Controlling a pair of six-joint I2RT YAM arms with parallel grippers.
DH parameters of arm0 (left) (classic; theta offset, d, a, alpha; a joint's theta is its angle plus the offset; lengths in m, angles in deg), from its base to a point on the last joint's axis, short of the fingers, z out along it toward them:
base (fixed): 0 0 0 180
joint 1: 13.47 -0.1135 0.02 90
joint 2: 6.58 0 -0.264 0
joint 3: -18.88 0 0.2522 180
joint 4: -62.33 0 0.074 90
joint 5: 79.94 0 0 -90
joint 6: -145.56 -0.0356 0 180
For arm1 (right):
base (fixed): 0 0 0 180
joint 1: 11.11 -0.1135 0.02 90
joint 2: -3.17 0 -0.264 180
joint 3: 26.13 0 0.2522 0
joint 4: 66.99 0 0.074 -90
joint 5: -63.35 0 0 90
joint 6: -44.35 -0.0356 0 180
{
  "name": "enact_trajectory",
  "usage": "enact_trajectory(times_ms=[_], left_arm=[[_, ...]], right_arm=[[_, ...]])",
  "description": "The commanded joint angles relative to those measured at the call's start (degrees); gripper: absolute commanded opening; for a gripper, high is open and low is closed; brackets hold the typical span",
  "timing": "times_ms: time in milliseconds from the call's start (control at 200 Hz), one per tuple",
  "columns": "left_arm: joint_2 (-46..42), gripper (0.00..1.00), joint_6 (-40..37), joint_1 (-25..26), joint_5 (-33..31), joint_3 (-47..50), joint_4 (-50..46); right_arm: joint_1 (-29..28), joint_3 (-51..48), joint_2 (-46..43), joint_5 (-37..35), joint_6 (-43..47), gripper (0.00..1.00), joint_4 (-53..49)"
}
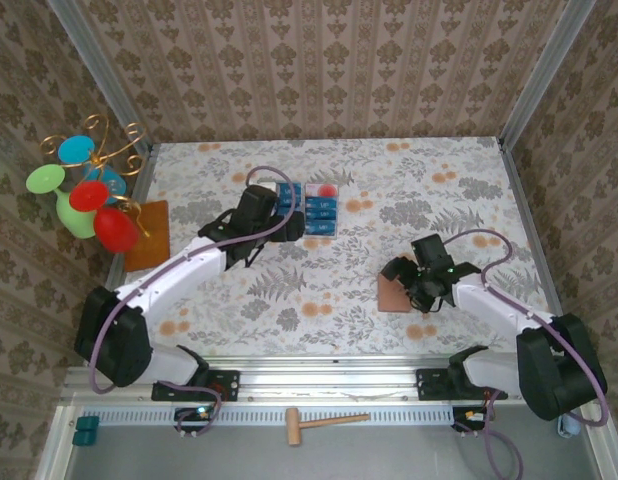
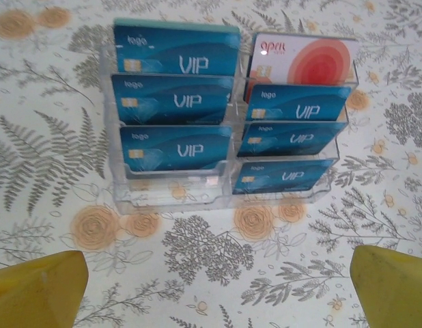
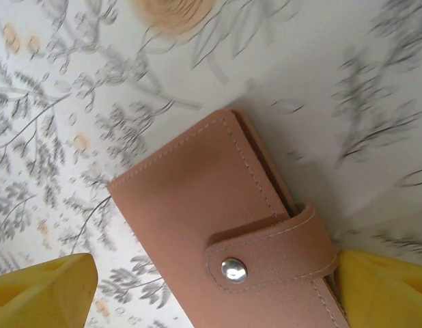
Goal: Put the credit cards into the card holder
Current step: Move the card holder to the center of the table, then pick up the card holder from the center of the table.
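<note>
Several blue credit cards (image 2: 173, 102) marked VIP stand in rows in a clear tiered tray (image 2: 170, 195), with one red-and-white card (image 2: 306, 61) at its back right. From above, the cards (image 1: 319, 210) sit at the table's middle back. My left gripper (image 2: 214, 294) hovers just in front of the tray, open, with bare tablecloth between its yellow fingertips (image 2: 37, 290). The card holder (image 3: 197, 205), a reddish-brown wallet closed by a snap strap, lies flat at the right (image 1: 392, 296). My right gripper (image 3: 211, 294) is open astride it. Its left finger (image 3: 44, 294) is clear of the leather.
A wire stand with coloured goblets (image 1: 89, 190) and an orange-brown mat (image 1: 149, 235) occupy the left edge. A wooden mallet (image 1: 319, 423) lies on the rail below the table. Patterned walls close in the back and both sides.
</note>
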Motion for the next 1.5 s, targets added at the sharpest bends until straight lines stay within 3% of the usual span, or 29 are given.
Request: enact_trajectory(times_ms=[0, 240, 550, 835, 1145, 1305, 1495], left_arm=[[0.9, 1.00, 2.5, 0.3, 3.5, -0.9, 0.6], [3.2, 1.00, 4.2, 0.5, 5.7, -1.4, 2.0], [4.0, 1.00, 5.2, 0.7, 6.5, -1.5, 2.6], [5.4, 1.00, 6.8, 0.7, 8.8, -2.3, 4.1], [5.8, 1.00, 7.2, 0.9, 8.9, -2.8, 3.2], [5.9, 1.00, 7.3, 1.0, 8.8, -3.0, 3.3], [5.8, 1.00, 8.9, 1.0, 6.7, -2.3, 3.9]], right_arm=[[-3.2, 2.2, 2.2, 0.9, -5.1, 0.90, 3.8], [-7.0, 10.8, 9.9, -0.5, 1.5, 0.86, 0.9], [-7.0, 6.5, 5.0, -6.3, 13.2, 0.77, -3.0], [-5.7, 3.0, 7.2, 1.5, 16.8, 0.56, 5.1], [-5.7, 1.9, 10.1, 5.9, 16.3, 0.47, 10.0], [-5.6, 0.8, 10.1, 6.3, 15.6, 0.35, 11.3], [-5.2, 0.5, 9.8, 7.3, 15.4, 0.10, 12.2]])
